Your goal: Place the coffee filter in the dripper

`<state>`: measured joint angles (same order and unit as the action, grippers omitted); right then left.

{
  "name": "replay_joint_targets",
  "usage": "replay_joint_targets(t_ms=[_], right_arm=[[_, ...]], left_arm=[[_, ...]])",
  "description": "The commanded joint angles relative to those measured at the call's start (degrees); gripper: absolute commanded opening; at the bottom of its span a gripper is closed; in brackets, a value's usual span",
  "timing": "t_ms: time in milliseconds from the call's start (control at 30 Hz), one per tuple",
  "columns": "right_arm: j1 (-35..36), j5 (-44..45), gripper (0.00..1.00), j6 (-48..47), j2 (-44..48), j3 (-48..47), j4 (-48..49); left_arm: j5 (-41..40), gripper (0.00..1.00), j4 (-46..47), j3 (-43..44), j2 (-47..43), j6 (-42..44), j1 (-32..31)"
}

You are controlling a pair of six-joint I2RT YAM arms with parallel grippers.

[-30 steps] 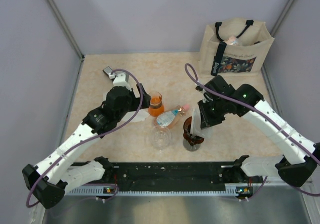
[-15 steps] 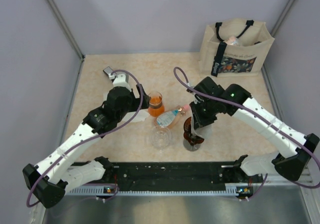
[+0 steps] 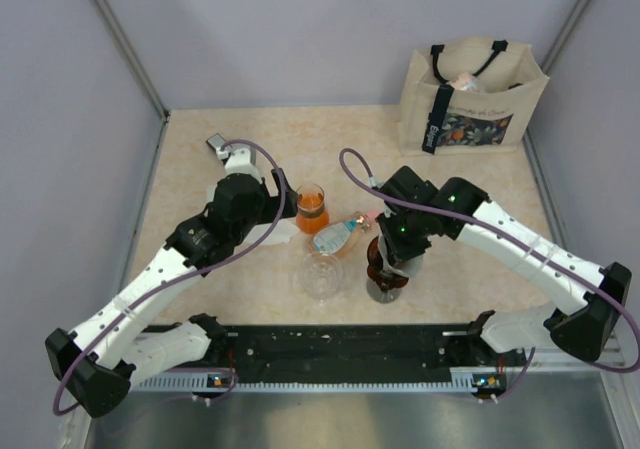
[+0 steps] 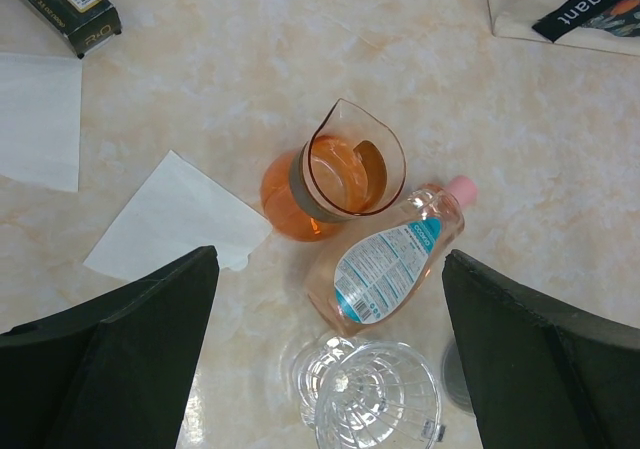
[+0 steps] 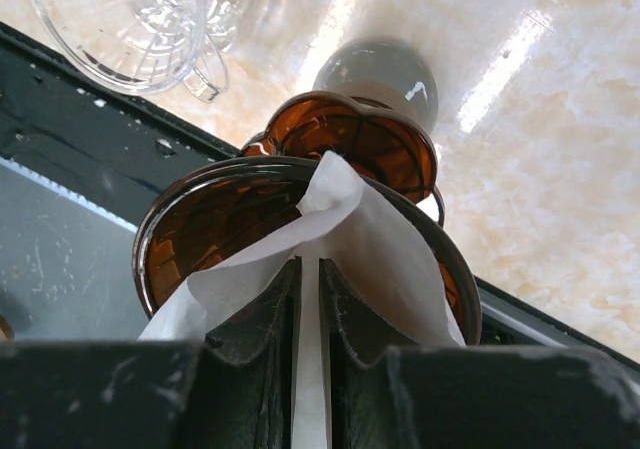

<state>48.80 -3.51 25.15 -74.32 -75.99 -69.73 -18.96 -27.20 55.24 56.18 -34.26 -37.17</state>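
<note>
While the right gripper (image 5: 308,269) clamps the thin white paper coffee filter (image 5: 372,254) between near-shut fingers (image 5: 260,329), its leading end lies directly ahead, inside the dark amber translucent cone-shaped dripper (image 5: 190,234).

The left arm (image 3: 150,289) and the right arm (image 3: 530,249) are built of white links joined by black housings. Small dark dots run in a row along the right arm's white forearm. A mauve-grey cable (image 3: 262,154) loops behind the left pincer (image 4: 325,354), and a second cable (image 3: 350,169) behind the right pincer (image 5: 308,299). A green light (image 3: 448,198) glows just behind the right pincer. The left pincer's fingers (image 4: 110,359) are broad, matt-black wedges; the right pincer's are narrow, black and scuffed.
</note>
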Motion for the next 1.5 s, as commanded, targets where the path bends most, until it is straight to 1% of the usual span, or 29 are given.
replay_joint_targets(t_ms=[0, 267, 333, 467, 900, 1467], right_arm=[[1.12, 2.1, 0.13, 0.52, -0.03, 0.31, 2.32], [2.62, 3.24, 0.13, 0.25, -0.82, 0.84, 2.94], [2.8, 5.0, 0.13, 0.43, -0.82, 1.19, 3.02], [2.88, 5.79, 0.13, 0.25, -0.73, 1.98, 3.29], [2.97, 3.77, 0.13, -1.59, -1.7, 4.18, 5.84], [2.97, 3.77, 0.13, -2.56, -1.53, 8.22, 7.42]], left_arm=[[-0.9, 0.99, 0.92, 0.04, -0.73, 1.04, 0.25], [-1.25, 0.99, 0.83, 0.13, -0.46, 1.21, 0.25], [-1.34, 0.99, 0.92, 0.13, -0.37, 1.21, 0.25], [-1.52, 0.99, 0.83, 0.13, -0.37, 1.3, 0.17], [-1.61, 0.99, 0.66, 0.39, -0.2, 1.57, 0.17], [-2.31, 0.99, 0.22, 0.65, -0.2, 1.83, 0.17]])
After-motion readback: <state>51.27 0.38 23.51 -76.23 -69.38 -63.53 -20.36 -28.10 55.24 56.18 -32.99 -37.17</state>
